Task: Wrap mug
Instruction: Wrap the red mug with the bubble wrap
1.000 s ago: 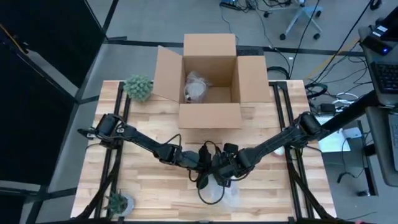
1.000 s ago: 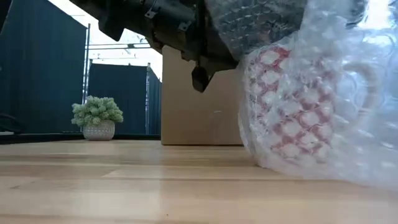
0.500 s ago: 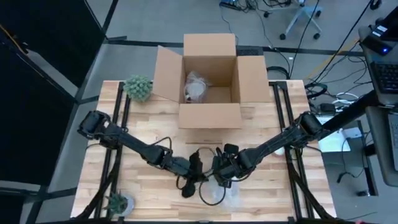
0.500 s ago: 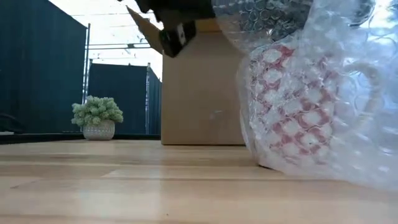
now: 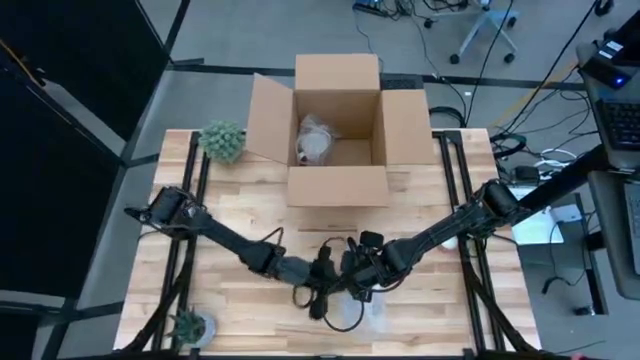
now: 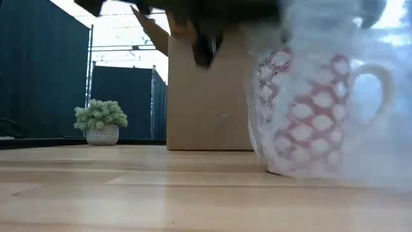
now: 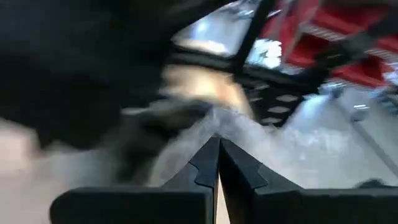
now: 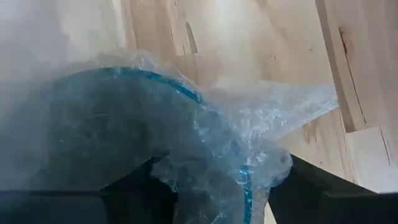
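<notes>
At the far left of the wooden table we see a small potted succulent near the front edge and a second, bushier one towards the back. The left gripper hangs low over the middle of the table, just beside the mug; in its wrist view the two dark fingers lie pressed together, with nothing visibly between them. Behind the grippers stands an open cardboard box with a pale wrapped bundle inside it. The mug, white with a red lattice pattern, sits upright on the table under a loose sheet of bubble wrap, its handle turned to the right in the low view. The right gripper reaches over the mug from the right; its jaws pinch a fold of the bubble wrap, which bunches up between them.
</notes>
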